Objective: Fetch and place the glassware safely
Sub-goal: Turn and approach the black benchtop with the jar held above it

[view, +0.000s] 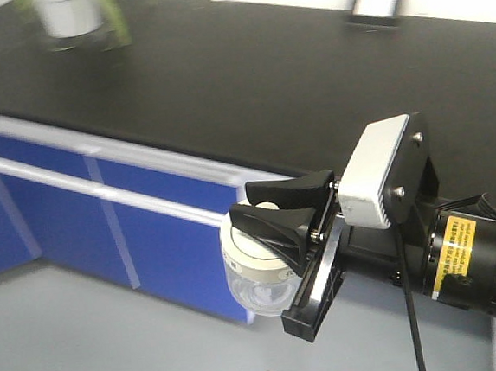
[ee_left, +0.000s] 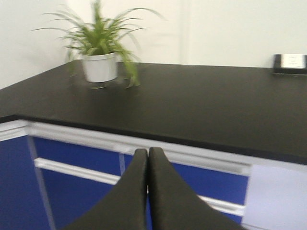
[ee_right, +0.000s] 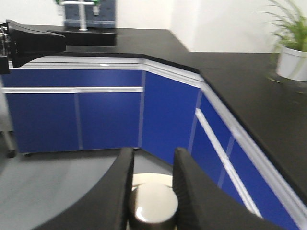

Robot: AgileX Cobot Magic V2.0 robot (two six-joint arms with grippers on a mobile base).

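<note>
Right wrist-mounted view looks down the right gripper (ee_right: 153, 163), whose jaws are clenched on the round knob (ee_right: 153, 205) of a cream-white lid (ee_right: 149, 181). The exterior front-facing view shows the rest: a small squat glass jar (view: 255, 282) hangs under that lid in the air, off the table, just outside its front edge and over the grey floor (view: 88, 338). The left gripper (ee_left: 147, 155) has its jaws pressed together with nothing between them.

The jar looks light, rigid and breakable, with smooth, likely slippery walls. Only the knob is held, so the glass body probably depends on how well the lid sits. If the lid is loose, the body could drop away. A hold around the lid rim or the body would seem safer, and any travel should be slow and level, with a gentle set-down.

The table (ee_left: 192, 105) is a broad, flat black top, hard enough to chip glass on a rough landing. It turns a corner, with blue cabinet doors (ee_right: 110, 120) below its edges. A potted plant (ee_left: 100, 57) stands near the back by that corner, and a socket box (ee_left: 289, 63) sits at the back edge against the pale wall (ee_left: 230, 28). Between them lies much bare surface, which should suit a placement set well in from the front edge.
</note>
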